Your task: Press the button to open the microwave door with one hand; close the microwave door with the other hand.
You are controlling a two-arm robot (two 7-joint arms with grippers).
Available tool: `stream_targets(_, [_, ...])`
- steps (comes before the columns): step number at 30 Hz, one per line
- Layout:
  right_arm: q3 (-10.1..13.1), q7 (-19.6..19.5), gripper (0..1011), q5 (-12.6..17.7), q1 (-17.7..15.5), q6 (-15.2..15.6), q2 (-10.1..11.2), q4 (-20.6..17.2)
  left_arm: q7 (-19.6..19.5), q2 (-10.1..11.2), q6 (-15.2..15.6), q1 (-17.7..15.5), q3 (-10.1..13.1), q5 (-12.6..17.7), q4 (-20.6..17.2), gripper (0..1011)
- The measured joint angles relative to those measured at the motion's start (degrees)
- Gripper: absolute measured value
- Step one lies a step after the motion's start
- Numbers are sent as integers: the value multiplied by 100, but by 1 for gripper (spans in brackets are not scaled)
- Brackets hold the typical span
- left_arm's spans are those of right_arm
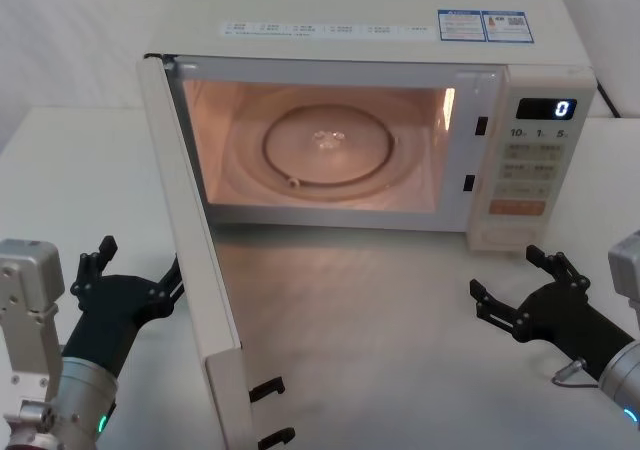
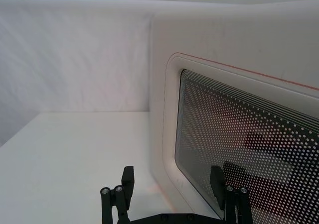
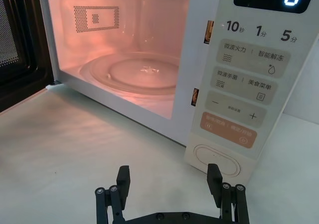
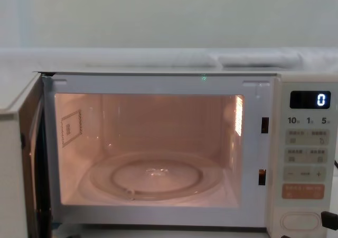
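Closest in, down at about 7 o'clock in the head view, the left pincer point(image 1: 135, 270) sits low over the desk point(image 1: 400, 310) with its fingers spread wide, nothing between them. It's just outside the swung-open microwave door point(image 1: 195, 240), near it but I can't tell if it's touching. From the left wrist view the same pincer point(image 2: 172, 184) faces the outer face of the door point(image 2: 199, 50), with the dotted dark window point(image 2: 249, 144) and its thin pink outline right ahead of the fingertips.

Over at 4 o'clock, the right pincer point(image 1: 515, 285) is also spread and holding nothing, hovering above the desk just in front of the keypad panel point(image 1: 530, 160). In the right wrist view that pincer point(image 3: 169, 179) points toward the button point(image 3: 217, 158), the wide cream pill-shaped key at the bottom of the panel, under the orange key point(image 3: 228, 129). Close to it, not touching.

Further back, the door stands fully open, hinged on the left side, edge-on toward the robot with its two black latch hooks point(image 1: 270, 410) at the near end. The cavity is lit up warm, and the glass turntable point(image 1: 330, 150) sits on its floor. At 1 o'clock the display point(image 1: 545, 108) reads 0.
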Motion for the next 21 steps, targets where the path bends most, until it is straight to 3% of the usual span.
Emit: stream_targets(21, [0, 3, 1000, 3, 0, 0, 0, 0, 0, 0, 0, 0, 0, 0, 0, 1001])
